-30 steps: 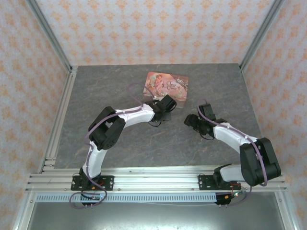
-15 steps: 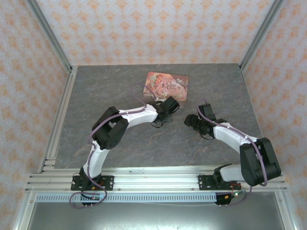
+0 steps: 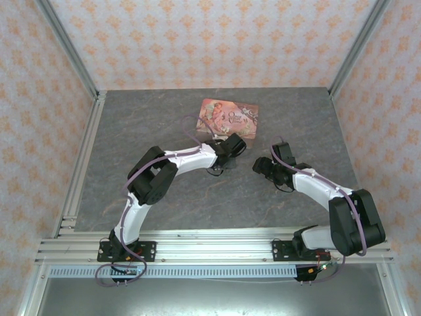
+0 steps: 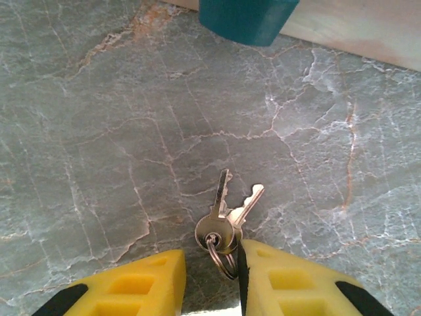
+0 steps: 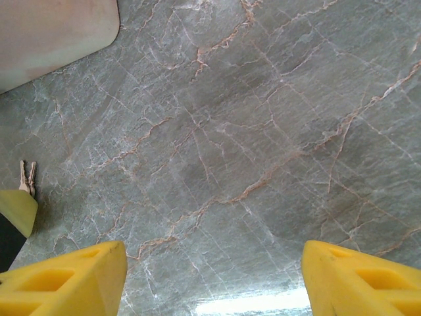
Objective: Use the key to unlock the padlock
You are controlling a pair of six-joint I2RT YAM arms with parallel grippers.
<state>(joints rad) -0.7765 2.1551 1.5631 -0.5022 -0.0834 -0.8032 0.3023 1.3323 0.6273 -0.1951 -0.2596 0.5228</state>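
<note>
Straddling the keys (image 4: 223, 220) with the left gripper (image 4: 212, 280), jaws released and gripping nothing.

Lying flat on the grey marbled bench (image 4: 99, 131): two silver keys on one ring, blades pointing away from the wrist, the ring sitting between the yellow fingertips (image 4: 138, 286) and close against the inner edge of the one on the view's right. Resting beyond them, at the top edge of the left wrist view and just beside the pale side of the pink tin (image 3: 228, 117): the teal padlock (image 4: 247, 20), partly cut off by the frame. Hovering nearby over bare bench with the right gripper (image 5: 214, 280) spread wide, holding nothing, catching the keys at the left edge of its own view.
</note>
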